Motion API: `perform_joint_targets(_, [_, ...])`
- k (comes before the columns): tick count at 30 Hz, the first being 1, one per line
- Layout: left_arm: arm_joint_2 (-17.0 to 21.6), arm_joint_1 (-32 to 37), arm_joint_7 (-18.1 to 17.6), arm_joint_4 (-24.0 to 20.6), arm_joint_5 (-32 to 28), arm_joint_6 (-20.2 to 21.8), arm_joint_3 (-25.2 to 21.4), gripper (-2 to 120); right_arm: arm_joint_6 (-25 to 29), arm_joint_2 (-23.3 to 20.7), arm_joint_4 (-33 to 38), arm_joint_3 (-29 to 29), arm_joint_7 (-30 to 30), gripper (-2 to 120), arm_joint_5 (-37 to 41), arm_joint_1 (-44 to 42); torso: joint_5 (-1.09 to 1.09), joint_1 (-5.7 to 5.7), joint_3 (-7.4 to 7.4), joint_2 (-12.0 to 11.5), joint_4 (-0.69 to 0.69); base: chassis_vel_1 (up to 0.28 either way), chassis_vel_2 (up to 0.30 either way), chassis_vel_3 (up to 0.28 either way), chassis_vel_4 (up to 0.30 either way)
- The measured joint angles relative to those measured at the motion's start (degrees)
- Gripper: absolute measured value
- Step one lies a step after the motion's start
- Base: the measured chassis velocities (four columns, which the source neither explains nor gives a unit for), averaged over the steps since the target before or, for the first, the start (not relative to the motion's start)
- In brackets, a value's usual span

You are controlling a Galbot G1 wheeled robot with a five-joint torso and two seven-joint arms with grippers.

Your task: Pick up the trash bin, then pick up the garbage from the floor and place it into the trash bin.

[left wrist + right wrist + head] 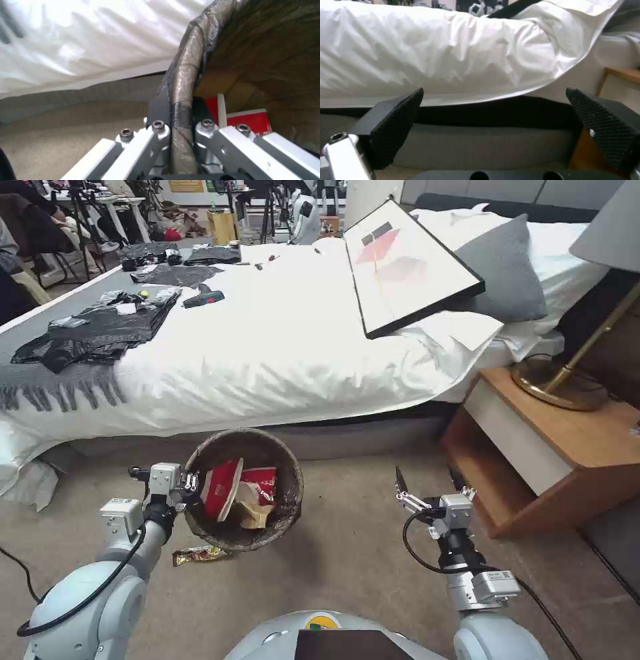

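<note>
Low in the frame, left of the middle, a shiny snack wrapper (pixel 200 555) lies on the floor (pixel 347 560). It sits just under the near edge of the bin (pixel 244 488), with its long side running left to right across the picture. The left hand (pixel 190 488) is right above it, but that hand is busy: it is pinching the bin's rim (pixel 181 105), one finger outside and one inside the dark bag. The bin leans so its mouth faces up at the camera, and red packets (pixel 227 488) and a brown paper bag (pixel 250 507) already lie inside. The right hand (pixel 407 490) is spread wide and holds nothing. It hangs in the lower right middle, well apart from the wrapper, so it would have to reach left and down. Farther back is the bed (pixel 280 347)
</note>
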Motion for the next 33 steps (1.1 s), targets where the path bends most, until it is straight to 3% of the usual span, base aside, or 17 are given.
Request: perform_joint_targets(33, [-0.6, 1.3, 0.0, -0.8, 1.0, 0.0, 0.3, 2, -0.6, 1.1, -0.6, 2.1, -3.5, 100, 1.6, 0.4, 0.0, 0.0, 0.0, 0.0, 0.0, 0.049, 0.054, 0.054, 0.049])
